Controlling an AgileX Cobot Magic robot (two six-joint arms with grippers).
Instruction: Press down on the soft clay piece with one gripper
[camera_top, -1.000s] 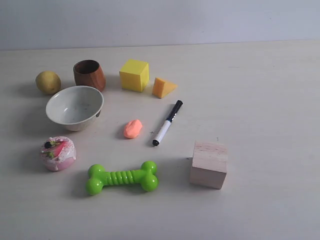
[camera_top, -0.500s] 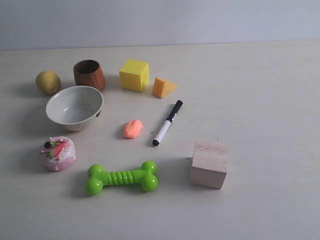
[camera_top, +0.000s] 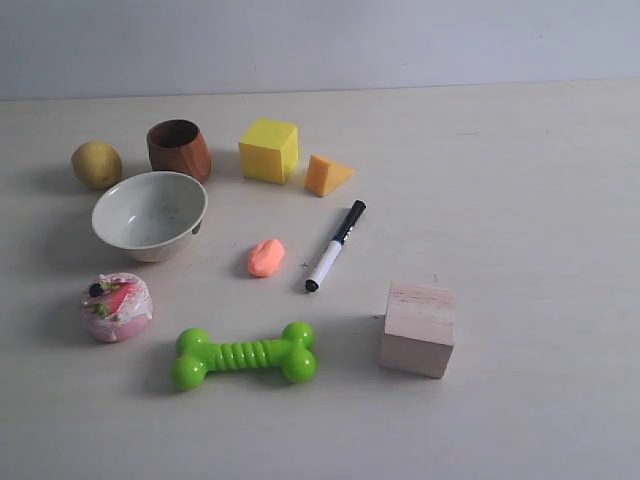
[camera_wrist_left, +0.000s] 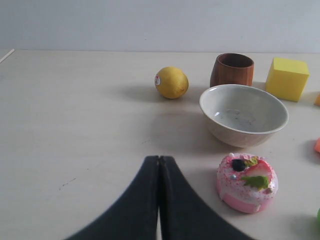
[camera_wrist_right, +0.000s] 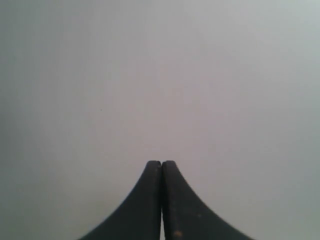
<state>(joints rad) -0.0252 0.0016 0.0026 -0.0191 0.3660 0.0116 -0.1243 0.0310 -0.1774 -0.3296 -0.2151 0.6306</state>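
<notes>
The soft clay piece (camera_top: 266, 257) is a small salmon-orange lump lying on the table's middle, just left of the marker pen (camera_top: 335, 245). A sliver of it shows at the left wrist view's edge (camera_wrist_left: 317, 145). Neither arm appears in the exterior view. My left gripper (camera_wrist_left: 159, 159) is shut with nothing between its dark fingers, hovering over bare table beside the pink cake toy (camera_wrist_left: 247, 182). My right gripper (camera_wrist_right: 161, 163) is shut too, empty, facing only a plain grey surface.
Around the clay stand a white bowl (camera_top: 150, 213), brown wooden cup (camera_top: 178, 149), lemon (camera_top: 96, 164), yellow cube (camera_top: 268, 150), orange foam wedge (camera_top: 326, 175), green bone toy (camera_top: 244, 354), pink cake toy (camera_top: 116, 306) and a wooden block (camera_top: 418, 327).
</notes>
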